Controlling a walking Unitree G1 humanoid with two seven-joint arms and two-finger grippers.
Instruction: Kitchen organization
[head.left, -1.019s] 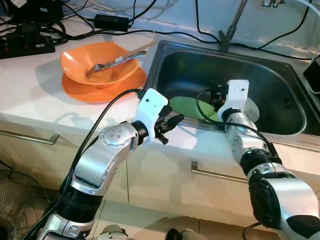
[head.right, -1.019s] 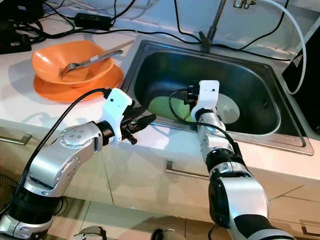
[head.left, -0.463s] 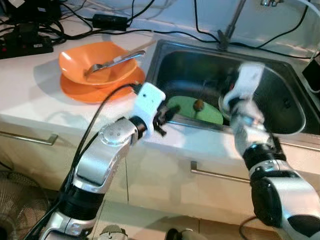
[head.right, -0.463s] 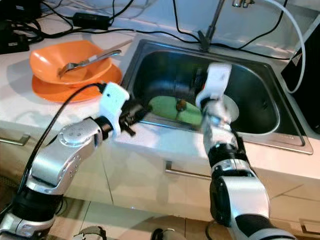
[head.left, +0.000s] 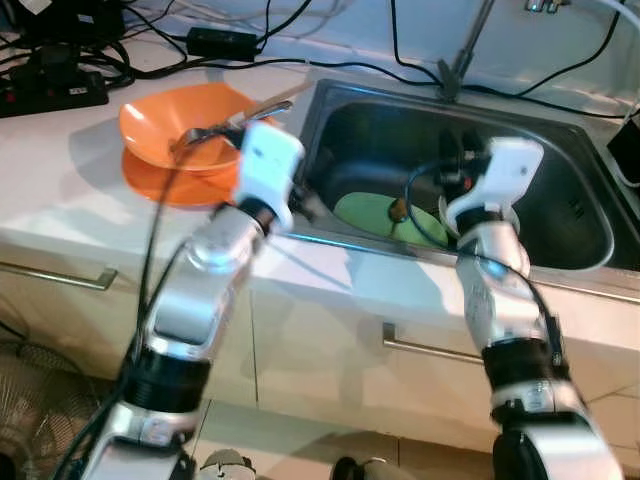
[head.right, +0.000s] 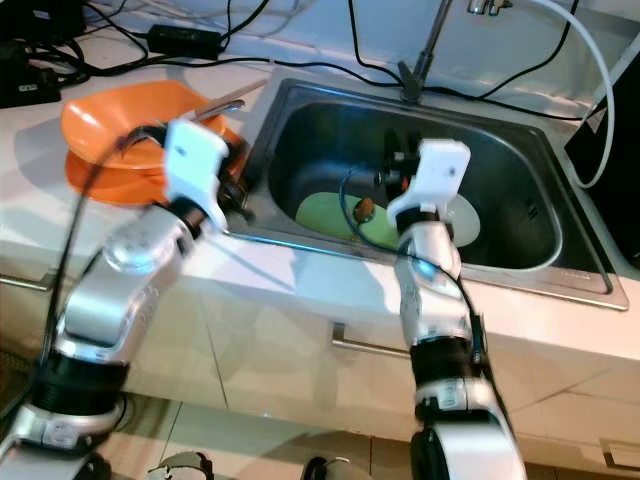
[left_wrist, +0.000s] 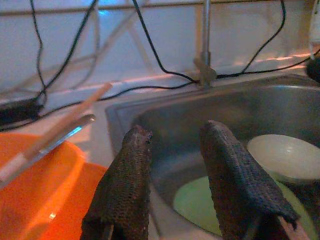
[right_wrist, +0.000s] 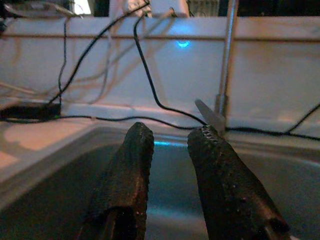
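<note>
White countertop surrounds our steel sink (head.left: 560, 215), where a green plate (head.left: 385, 215) lies on the sink floor beside a white dish (left_wrist: 285, 155). Since a second ago our left gripper (left_wrist: 185, 175) has swung up toward the orange bowl (head.left: 175, 125) left of the sink, fingers parted and empty. Our right gripper (right_wrist: 172, 172) has lifted clear above the sink, fingers parted, empty; the plate remains uncollected.

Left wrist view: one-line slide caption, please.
Open left gripper above the sink edge, orange bowl beside it, green plate and white dish in the basin.
</note>
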